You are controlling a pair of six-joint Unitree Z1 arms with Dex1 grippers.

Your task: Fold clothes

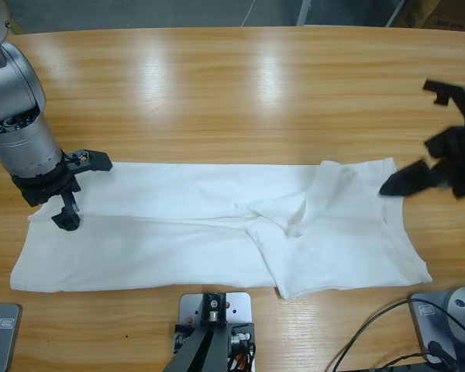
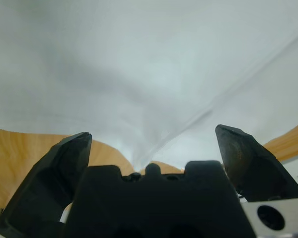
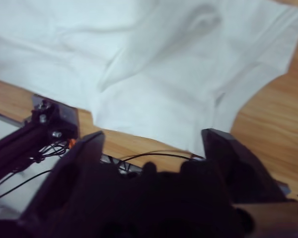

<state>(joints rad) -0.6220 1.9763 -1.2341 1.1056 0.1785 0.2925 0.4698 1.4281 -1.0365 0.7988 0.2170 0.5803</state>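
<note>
High view: T-shirt (image 1: 217, 232) is lying lengthwise on the counter (image 1: 240, 93), partly folded. Left gripper (image 1: 71, 194) fingers are gaping over the hem end, right gripper (image 1: 430, 167) fingers are spread, empty. Risk: single-layer pinch undoing the fold.

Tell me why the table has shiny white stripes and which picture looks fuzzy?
In the high view, the wooden table reflects overhead lights as pale glare streaks. The right wrist view is the fuzzy one: the right gripper and T-shirt look soft. In the left wrist view, the left gripper is dark against bright cloth.
</note>
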